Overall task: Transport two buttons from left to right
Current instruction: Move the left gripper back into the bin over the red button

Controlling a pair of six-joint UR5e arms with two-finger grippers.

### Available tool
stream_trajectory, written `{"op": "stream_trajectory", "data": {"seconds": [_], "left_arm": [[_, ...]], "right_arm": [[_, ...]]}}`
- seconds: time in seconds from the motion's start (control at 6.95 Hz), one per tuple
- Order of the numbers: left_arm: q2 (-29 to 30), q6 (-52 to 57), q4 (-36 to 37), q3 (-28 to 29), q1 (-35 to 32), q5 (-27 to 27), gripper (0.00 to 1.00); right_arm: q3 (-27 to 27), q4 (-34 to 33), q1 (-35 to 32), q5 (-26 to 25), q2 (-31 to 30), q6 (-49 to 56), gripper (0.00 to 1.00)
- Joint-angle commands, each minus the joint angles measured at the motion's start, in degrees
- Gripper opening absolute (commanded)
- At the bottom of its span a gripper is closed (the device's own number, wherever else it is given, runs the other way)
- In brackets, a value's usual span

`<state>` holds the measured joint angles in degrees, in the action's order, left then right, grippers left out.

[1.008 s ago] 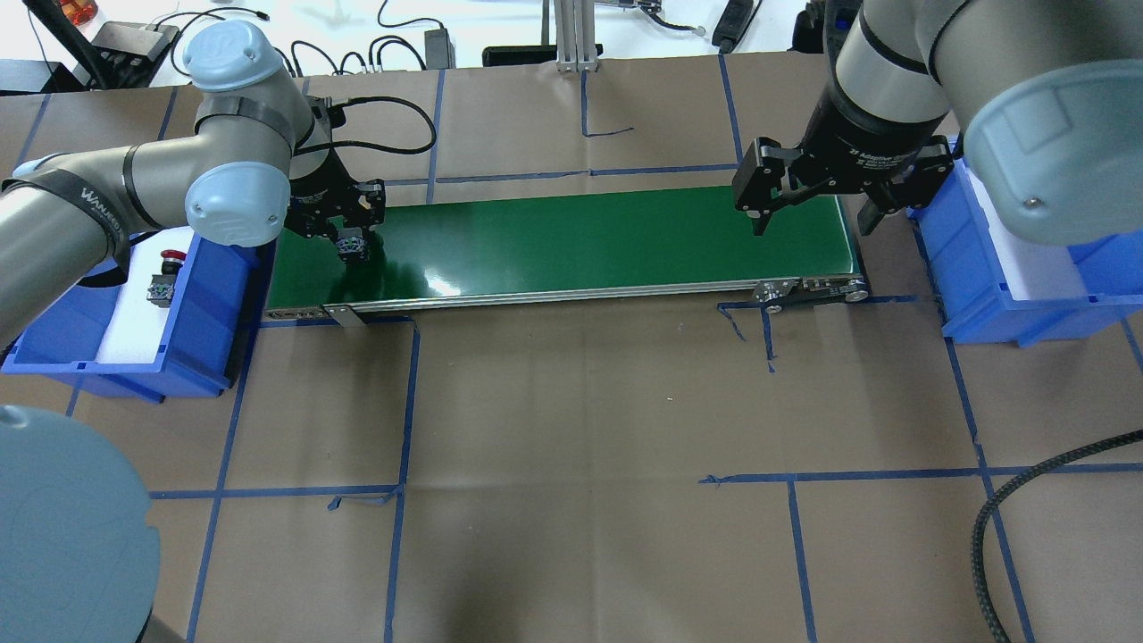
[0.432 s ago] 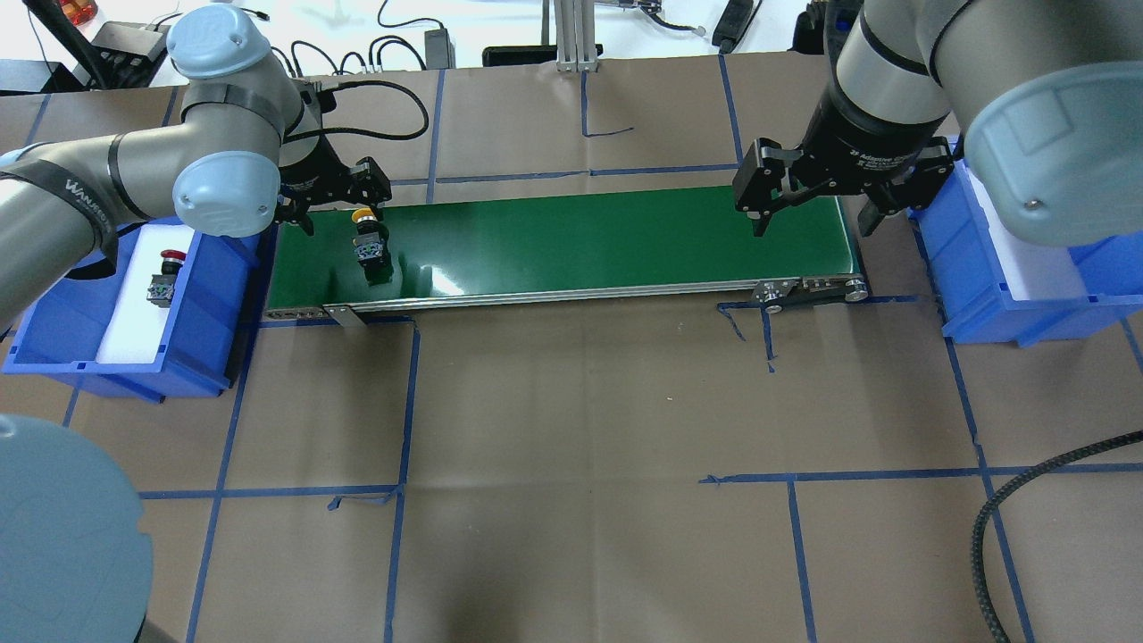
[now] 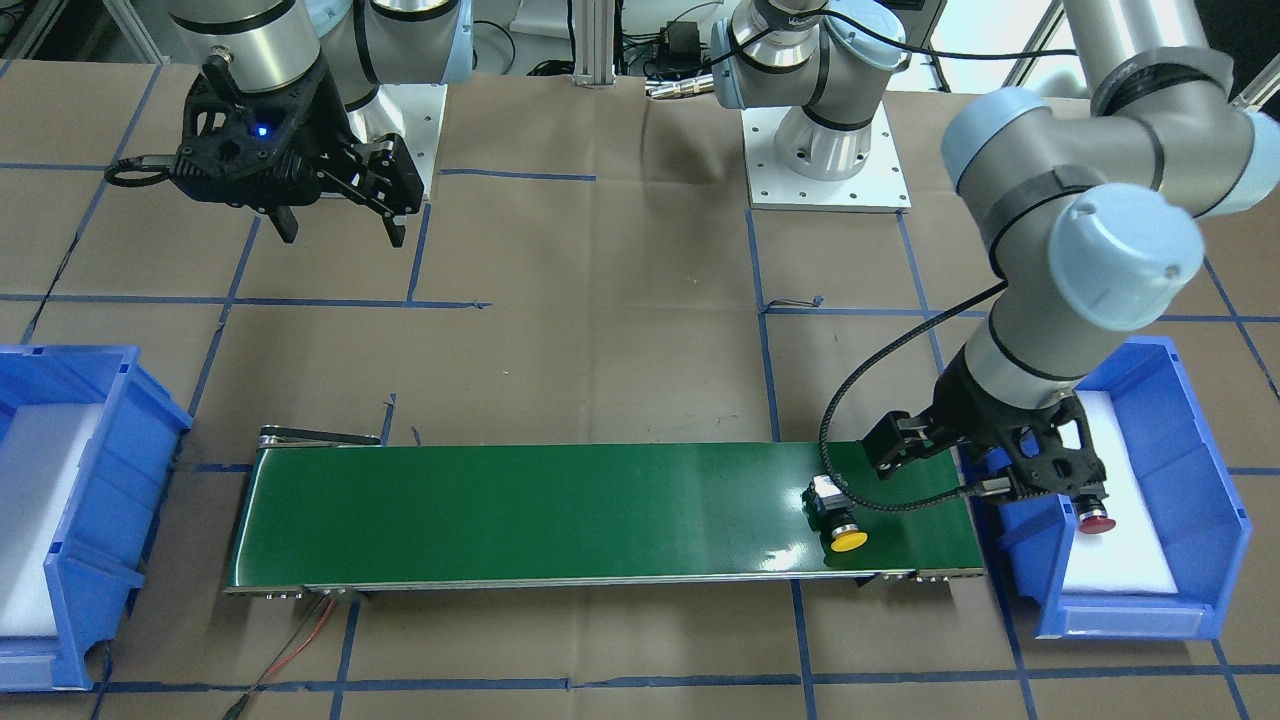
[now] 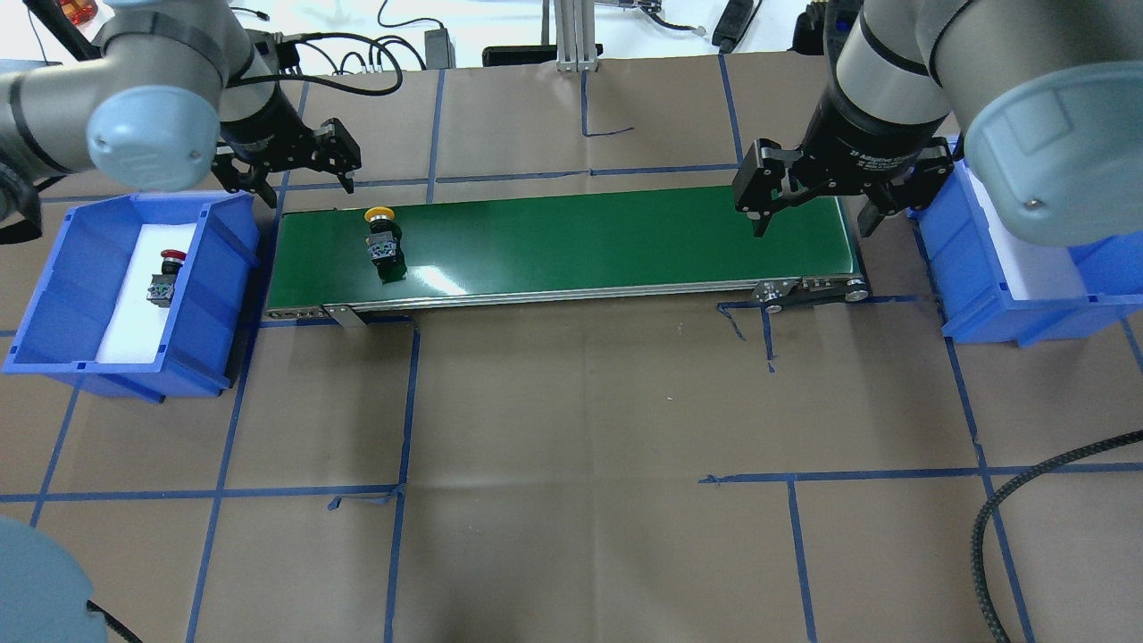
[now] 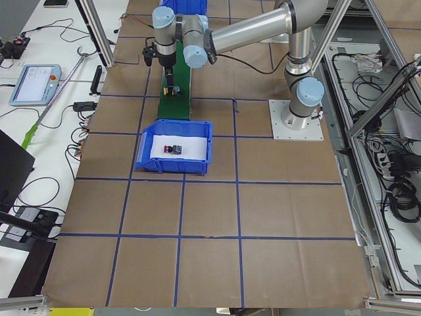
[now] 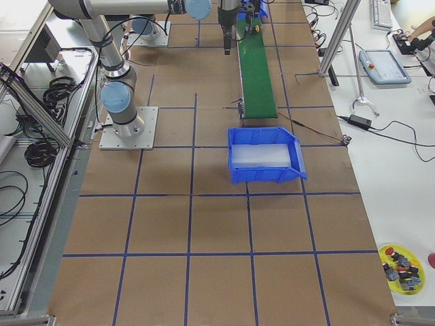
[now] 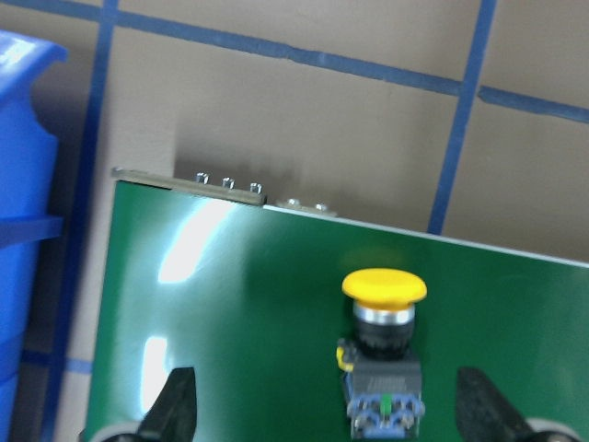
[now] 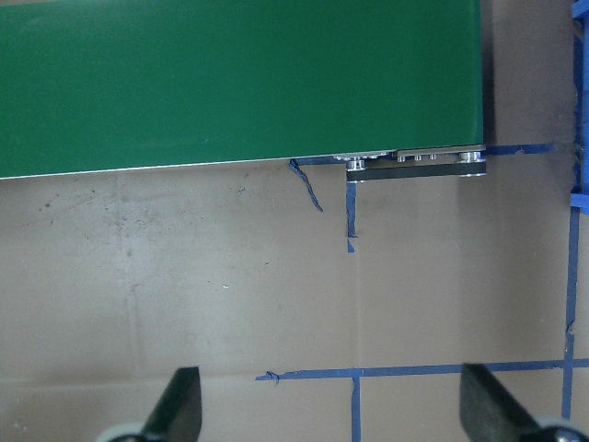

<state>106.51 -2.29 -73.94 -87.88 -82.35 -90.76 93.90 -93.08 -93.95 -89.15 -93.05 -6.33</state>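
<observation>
The yellow button (image 4: pixel 381 239) lies on its side at the left end of the green belt (image 4: pixel 580 241), cap toward the far edge, also seen from the front (image 3: pixel 838 518) and from the left wrist (image 7: pixel 385 354). My left gripper (image 4: pixel 286 174) hangs open high above the belt's left end, clear of the button; its fingertips (image 7: pixel 175 405) frame the lower corners of the wrist view. The red button (image 4: pixel 165 277) rests on white foam in the left blue bin (image 4: pixel 54 295). My right gripper (image 4: pixel 808 210) is open and empty over the bare table on the near side of the belt's right end.
The right blue bin (image 4: pixel 982 295), lined with white foam, stands just past the belt's right end under my right arm. Blue tape lines cross the brown table cover. A braided cable (image 4: pixel 1009 500) lies at the near right. Cables and gear crowd the far edge.
My left gripper has let go of the yellow button, opened, and drawn up. The button now lies free on the belt, slightly further right. My right arm has stayed put.
</observation>
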Motion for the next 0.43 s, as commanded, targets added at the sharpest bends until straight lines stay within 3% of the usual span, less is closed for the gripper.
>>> {"op": "stream_trajectory", "data": {"seconds": [0.0, 0.29], "left_arm": [[-3.15, 5.69, -9.62, 3.85, 3.76, -0.03, 1.00], [-3.07, 12.45, -9.64, 3.68, 9.10, 0.06, 1.00]], "right_arm": [[-0.03, 0.00, 0.00, 0.03, 0.06, 0.00, 1.00], [-0.03, 0.00, 0.00, 0.03, -0.03, 0.00, 1.00]]}}
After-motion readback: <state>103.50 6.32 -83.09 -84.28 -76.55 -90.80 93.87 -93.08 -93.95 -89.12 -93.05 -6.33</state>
